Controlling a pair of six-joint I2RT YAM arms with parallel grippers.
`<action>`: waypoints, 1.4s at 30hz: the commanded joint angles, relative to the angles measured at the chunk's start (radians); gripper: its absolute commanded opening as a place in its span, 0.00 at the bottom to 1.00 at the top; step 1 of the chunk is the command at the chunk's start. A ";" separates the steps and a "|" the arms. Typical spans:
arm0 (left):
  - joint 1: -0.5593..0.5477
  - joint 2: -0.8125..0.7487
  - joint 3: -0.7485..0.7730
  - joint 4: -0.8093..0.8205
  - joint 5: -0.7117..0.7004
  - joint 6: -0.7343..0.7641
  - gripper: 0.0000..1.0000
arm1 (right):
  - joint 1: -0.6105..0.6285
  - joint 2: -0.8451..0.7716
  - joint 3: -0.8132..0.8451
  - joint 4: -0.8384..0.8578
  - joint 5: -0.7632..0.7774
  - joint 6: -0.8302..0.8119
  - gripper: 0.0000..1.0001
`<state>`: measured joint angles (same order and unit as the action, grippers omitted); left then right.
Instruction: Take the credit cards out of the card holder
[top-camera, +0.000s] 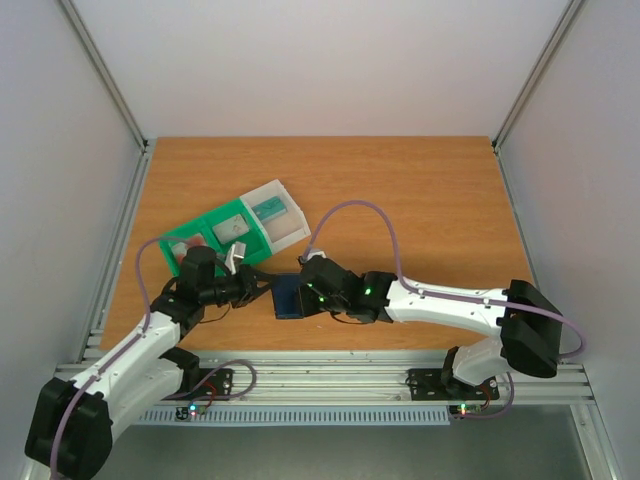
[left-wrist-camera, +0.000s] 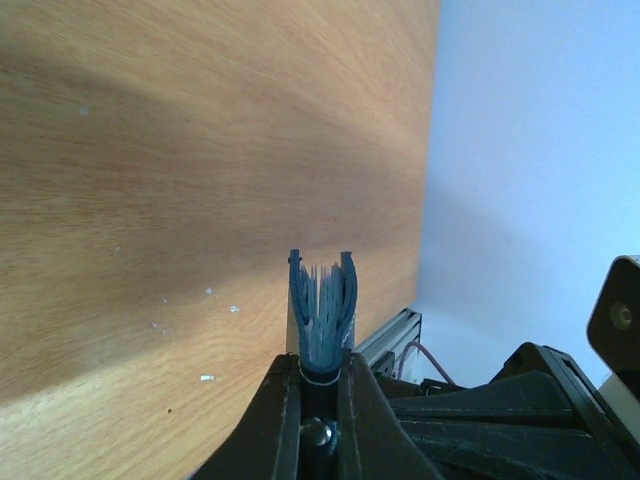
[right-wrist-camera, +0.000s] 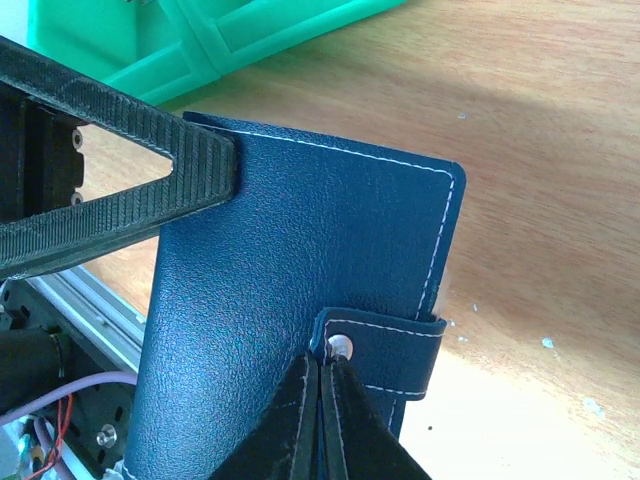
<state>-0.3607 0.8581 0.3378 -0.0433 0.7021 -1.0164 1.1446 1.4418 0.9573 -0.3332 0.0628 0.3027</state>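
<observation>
The card holder (top-camera: 288, 299), a dark navy wallet, is held up between both arms near the table's front edge. My left gripper (top-camera: 262, 284) is shut on one edge of it. In the left wrist view the card holder (left-wrist-camera: 322, 300) stands edge-on out of the left gripper (left-wrist-camera: 322, 362), with thin blue-grey leaves fanned between its covers; whether these are credit cards or pockets I cannot tell. My right gripper (right-wrist-camera: 325, 368) is shut on the tab clasp (right-wrist-camera: 400, 350) of the card holder (right-wrist-camera: 300, 240). A teal credit card (top-camera: 268, 210) lies in the tray's white compartment.
The green-and-white compartment tray (top-camera: 213, 222) stands just behind the left gripper, with small pale items in its green sections. Its green wall (right-wrist-camera: 250, 40) shows at the top of the right wrist view. The aluminium rail (top-camera: 330, 370) runs along the table's near edge.
</observation>
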 joint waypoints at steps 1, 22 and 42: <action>-0.004 0.002 -0.004 0.033 0.013 0.025 0.01 | 0.003 -0.052 -0.015 0.023 0.024 0.031 0.01; -0.005 0.107 0.016 -0.039 -0.041 0.099 0.56 | 0.001 -0.105 -0.077 -0.096 0.141 0.067 0.01; -0.041 0.144 -0.006 -0.028 -0.030 0.142 0.66 | -0.005 -0.113 -0.112 0.138 -0.048 0.045 0.01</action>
<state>-0.3889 0.9752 0.3447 -0.1364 0.6659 -0.8822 1.1435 1.3453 0.8639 -0.3035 0.0673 0.3584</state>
